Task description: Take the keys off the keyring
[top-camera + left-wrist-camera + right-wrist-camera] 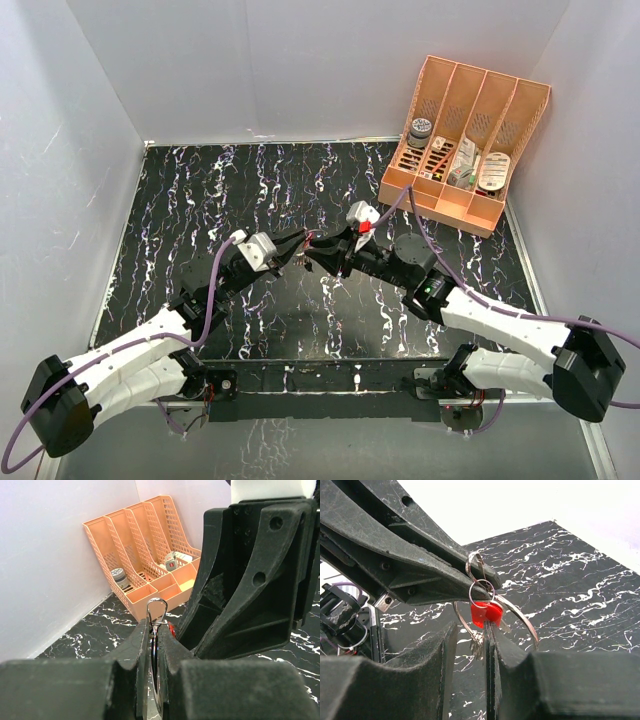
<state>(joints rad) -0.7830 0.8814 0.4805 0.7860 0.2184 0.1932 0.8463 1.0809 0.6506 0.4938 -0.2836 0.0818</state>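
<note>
My two grippers meet above the middle of the mat. My left gripper (298, 247) is shut on the keyring, whose thin metal edge (155, 650) shows clamped between its fingers (135, 645). A small wire loop (156, 607) sticks up past the tips. In the right wrist view the keyring (520, 615) hangs from the left fingers (435, 575), with a small ring (481, 591), the red piece (486, 613) and the bunched keys (477, 645). My right gripper (470, 630) is open. The keys hang in its gap and the red piece sits at its right fingertip (492, 635).
The orange organiser (465, 140) with small items stands at the back right corner, and also shows in the left wrist view (145, 545). The black marbled mat (200, 190) is walled in by white panels. My right gripper's body (255, 575) fills the right of the left wrist view.
</note>
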